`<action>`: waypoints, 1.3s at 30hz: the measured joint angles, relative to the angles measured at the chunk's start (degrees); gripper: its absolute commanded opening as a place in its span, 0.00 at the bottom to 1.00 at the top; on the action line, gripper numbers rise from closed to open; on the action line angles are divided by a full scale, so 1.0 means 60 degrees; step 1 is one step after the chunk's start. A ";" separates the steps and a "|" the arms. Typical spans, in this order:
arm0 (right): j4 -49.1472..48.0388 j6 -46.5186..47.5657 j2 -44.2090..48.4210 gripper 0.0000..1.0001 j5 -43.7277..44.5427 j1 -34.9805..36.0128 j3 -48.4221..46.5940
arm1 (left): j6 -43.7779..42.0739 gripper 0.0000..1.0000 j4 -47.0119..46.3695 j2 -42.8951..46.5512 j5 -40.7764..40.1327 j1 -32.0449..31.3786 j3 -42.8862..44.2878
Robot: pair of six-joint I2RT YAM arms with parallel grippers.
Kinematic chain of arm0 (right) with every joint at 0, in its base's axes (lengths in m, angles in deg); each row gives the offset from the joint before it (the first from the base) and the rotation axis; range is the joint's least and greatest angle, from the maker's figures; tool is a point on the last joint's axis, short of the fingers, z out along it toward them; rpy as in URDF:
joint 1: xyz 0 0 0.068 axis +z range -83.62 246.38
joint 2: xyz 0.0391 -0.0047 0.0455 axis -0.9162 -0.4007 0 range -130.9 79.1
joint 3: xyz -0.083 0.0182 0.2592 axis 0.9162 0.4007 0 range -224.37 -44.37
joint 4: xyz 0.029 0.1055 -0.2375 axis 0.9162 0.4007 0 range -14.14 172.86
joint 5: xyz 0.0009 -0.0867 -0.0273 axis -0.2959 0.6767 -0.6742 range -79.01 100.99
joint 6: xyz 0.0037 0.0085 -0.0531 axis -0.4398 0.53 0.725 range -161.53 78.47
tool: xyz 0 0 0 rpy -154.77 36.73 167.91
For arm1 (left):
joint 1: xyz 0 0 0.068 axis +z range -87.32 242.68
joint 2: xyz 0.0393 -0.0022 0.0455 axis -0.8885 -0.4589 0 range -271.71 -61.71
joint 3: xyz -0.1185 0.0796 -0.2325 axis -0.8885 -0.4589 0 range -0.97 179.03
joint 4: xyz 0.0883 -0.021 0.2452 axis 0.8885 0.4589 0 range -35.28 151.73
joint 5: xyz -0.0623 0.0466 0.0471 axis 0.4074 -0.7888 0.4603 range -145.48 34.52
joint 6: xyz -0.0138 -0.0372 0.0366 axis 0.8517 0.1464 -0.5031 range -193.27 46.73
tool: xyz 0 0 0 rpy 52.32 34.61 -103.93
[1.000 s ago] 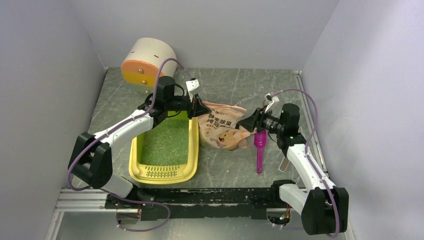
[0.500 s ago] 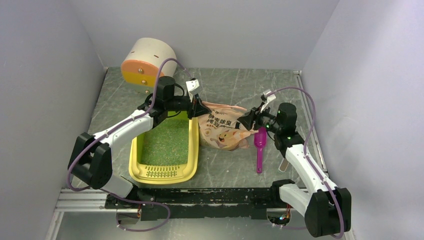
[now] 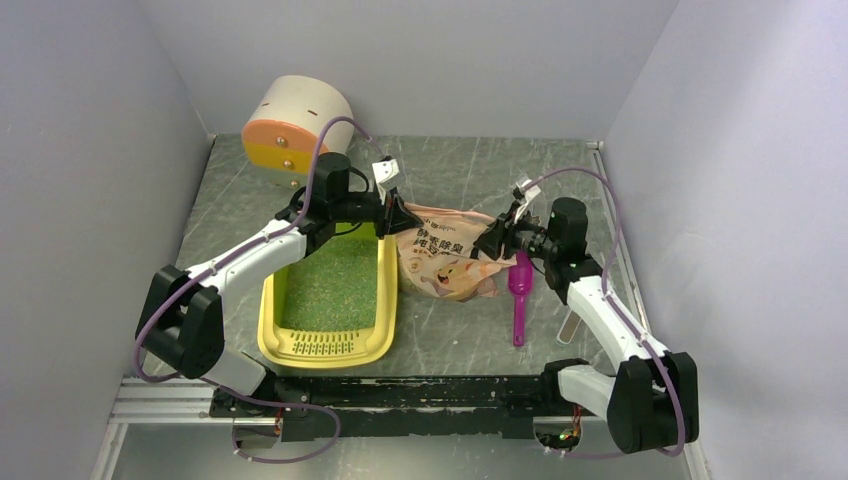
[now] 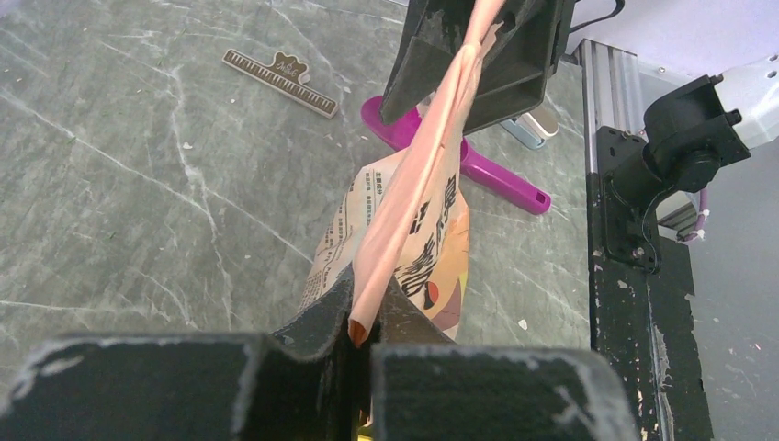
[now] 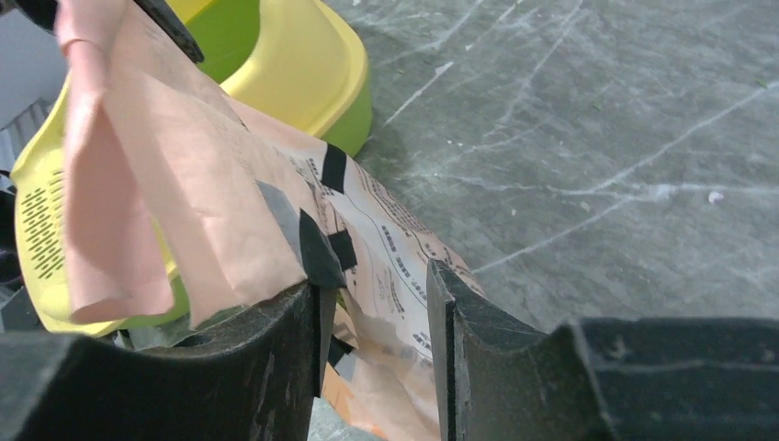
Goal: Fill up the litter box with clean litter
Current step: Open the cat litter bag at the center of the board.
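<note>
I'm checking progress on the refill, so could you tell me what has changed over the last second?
The right gripper has edged left toward the bag, its jaws narrowing around the bag's right end without yet closing on it. The left gripper stays clamped on the bag's other end; the litter box, clean litter and scoop have not moved.

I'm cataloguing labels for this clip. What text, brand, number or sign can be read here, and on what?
bag: large Chinese characters and fine print, too blurred to read with certainty.
ruler: a script word and tick marks, too small to read.
litter box, scoop: no text visible.
</note>
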 measured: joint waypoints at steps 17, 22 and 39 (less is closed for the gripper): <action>0.1140 0.0769 0.0011 0.00 0.0142 0.0219 -0.0758 | -0.0091 0.27 0.0102 0.0106 -0.0051 -0.0018 0.0000; 0.1883 0.0787 0.0958 0.00 0.1730 0.0801 -0.0867 | -0.0193 0.45 0.0186 0.0157 0.0120 -0.0018 0.0007; 0.3246 -0.0794 0.1038 0.00 0.4958 0.1996 -0.1738 | -0.0776 0.09 0.1016 -0.0550 0.0153 -0.0688 0.0605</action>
